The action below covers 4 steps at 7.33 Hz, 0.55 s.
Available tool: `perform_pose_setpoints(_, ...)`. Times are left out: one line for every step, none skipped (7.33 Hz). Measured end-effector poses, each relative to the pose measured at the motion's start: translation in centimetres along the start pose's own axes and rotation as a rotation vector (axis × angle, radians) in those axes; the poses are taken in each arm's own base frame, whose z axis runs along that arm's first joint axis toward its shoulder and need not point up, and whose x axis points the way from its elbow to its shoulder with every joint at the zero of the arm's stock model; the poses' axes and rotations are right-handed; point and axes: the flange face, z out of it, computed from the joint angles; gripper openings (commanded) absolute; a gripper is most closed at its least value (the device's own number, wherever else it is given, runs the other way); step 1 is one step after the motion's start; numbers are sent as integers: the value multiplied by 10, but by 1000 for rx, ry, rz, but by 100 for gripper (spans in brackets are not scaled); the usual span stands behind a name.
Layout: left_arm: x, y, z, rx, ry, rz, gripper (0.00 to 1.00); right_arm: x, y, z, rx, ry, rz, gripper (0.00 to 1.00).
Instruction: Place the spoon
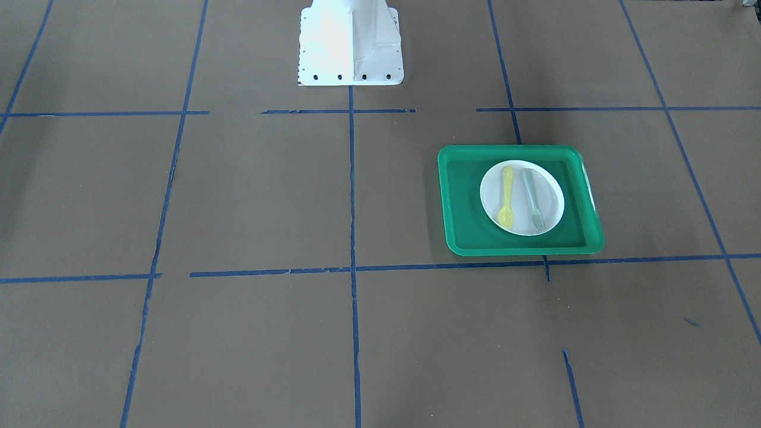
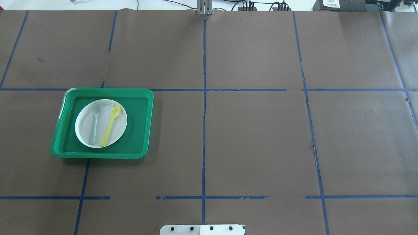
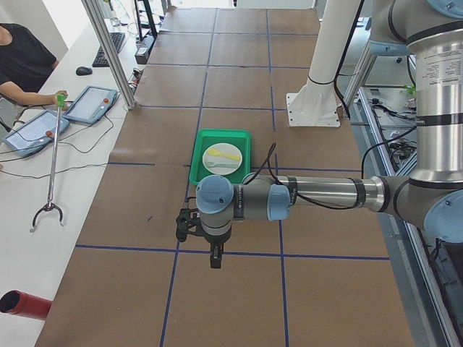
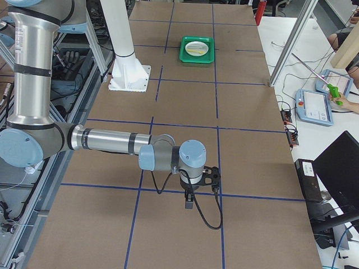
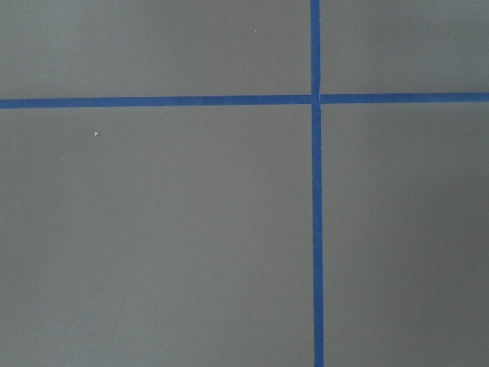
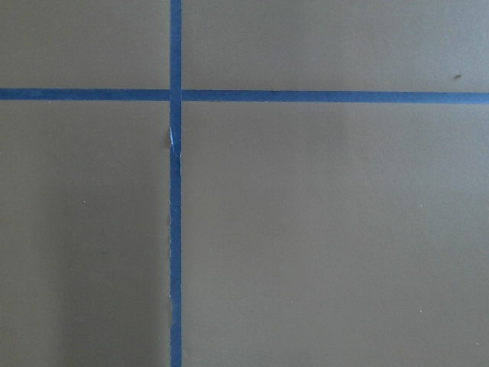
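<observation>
fork (image 2: 95, 124) just beside spoon (image 2: 110, 126), tray rim (image 2: 149, 124) around both

Your counter (image 2: 254, 140) is covered in brown paper, marked into squares by a grid of blue tape (image 2: 204, 130). On its left half you have a green tray (image 2: 98, 155) lying flat, far rim along a tape line. The white base plate (image 2: 202, 229) sits mid near edge.
</observation>
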Motion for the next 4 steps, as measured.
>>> perform_pose_setpoints(0,0,0,0,0,2,100,0,0,0,0,0,0,100)
perform_pose_setpoints(1,-2,-1,3,0,9,100,0,0,0,0,0,0,100)
perform_pose_setpoints(6,-6,-6,14,-1,19,100,0,0,0,0,0,1,100)
perform_pose_setpoints(14,-17,-15,34,-3,35,100,0,0,0,0,0,1,100)
